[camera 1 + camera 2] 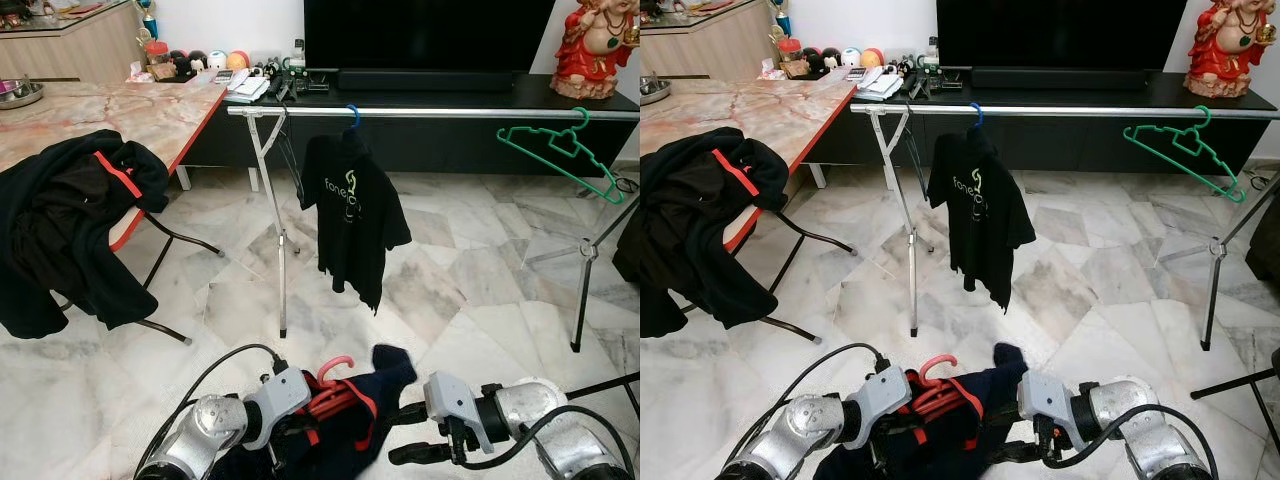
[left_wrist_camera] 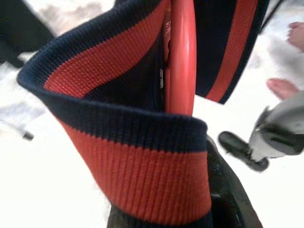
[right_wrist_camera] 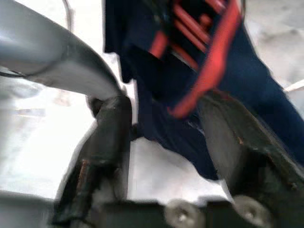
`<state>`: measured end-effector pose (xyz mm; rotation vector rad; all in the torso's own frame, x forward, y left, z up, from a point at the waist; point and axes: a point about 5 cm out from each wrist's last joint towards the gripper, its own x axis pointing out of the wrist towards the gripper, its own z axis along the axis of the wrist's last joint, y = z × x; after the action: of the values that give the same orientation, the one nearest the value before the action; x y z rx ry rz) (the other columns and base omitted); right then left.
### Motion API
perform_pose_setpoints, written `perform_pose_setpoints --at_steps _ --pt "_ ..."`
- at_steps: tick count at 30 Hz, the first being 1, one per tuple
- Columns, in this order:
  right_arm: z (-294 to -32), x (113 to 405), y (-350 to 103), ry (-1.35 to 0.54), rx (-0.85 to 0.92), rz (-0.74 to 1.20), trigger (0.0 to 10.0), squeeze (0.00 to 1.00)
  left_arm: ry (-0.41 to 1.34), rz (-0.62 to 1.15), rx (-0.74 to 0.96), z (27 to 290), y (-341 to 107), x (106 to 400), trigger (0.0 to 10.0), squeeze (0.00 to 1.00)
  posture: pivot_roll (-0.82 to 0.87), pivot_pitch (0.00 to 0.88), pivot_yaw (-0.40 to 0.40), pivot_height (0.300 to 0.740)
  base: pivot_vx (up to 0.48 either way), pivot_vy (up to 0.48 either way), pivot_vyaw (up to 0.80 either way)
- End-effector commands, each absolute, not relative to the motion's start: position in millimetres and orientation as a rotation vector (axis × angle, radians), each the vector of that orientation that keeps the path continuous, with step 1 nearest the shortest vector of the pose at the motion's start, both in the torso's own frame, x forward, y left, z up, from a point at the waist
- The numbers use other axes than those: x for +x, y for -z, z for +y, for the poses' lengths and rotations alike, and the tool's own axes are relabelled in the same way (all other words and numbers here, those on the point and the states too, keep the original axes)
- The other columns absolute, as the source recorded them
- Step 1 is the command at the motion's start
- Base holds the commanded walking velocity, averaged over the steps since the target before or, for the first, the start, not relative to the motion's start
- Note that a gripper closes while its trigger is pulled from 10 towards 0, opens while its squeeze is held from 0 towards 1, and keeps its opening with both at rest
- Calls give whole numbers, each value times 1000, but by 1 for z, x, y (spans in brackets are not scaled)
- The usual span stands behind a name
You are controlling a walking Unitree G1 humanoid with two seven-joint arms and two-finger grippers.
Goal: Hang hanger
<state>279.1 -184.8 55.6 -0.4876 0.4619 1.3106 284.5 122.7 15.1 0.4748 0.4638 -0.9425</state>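
White marble floor (image 1: 470,300), marble-topped counter (image 1: 110,110) on the left, black TV cabinet (image 1: 450,98) against the wall.

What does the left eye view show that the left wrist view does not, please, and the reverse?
The left eye view alone shows the rail, the black shirt hanging from it, the green hanger and both grippers, left and right. The wrist view alone shows the ribbed red-and-navy collar up close. Both share the red hanger in the navy garment.

arms (image 1: 215,425): silver, rounded | cables (image 1: 190,390): black | jaws: black, long
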Motion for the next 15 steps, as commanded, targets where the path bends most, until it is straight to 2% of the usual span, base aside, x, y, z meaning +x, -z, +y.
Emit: perform_pose_setpoints --at_steps 1,3,4,5,6,7,8,11,12,15 --pt "-190 290 -58 -1184 -541 433 10000 0 877 442 491 124 -18 291 0 0 14 77 5 740 0 0 0" --pt "-199 302 -56 -953 -511 417 10000 0 760 454 443 128 -13 293 0 0 11 73 5 740 0 0 0" --pt "-208 308 -52 -738 -445 408 10000 0 582 458 393 136 -11 298 1020 0 11 69 8 740 0 0 0" --pt "-210 310 -50 -681 -429 406 10000 0 527 460 379 138 -10 299 1020 0 11 69 8 740 0 0 0" --pt "-213 310 -48 -615 -398 406 10000 0 497 465 357 139 -9 299 8353 0 9 68 8 740 0 0 0" --pt "-215 309 -46 -578 -379 407 10000 0 487 468 345 140 -8 299 8353 0 6 67 7 740 0 0 0" --pt "-225 305 -35 -404 -257 427 10000 0 441 467 321 142 -6 297 10000 0 5 62 5 740 0 0 0" --pt "-237 279 -1 -91 -43 515 10000 0 355 434 262 145 -5 295 10000 0 9 48 17 740 0 0 0" --pt "-237 279 -1 -91 -43 515 10000 0 355 434 262 145 -5 295 10000 0 9 48 17 740 0 0 0" --pt "-239 241 34 113 66 645 10000 0 287 396 223 155 -6 291 10000 0 13 26 39 740 0 0 0"
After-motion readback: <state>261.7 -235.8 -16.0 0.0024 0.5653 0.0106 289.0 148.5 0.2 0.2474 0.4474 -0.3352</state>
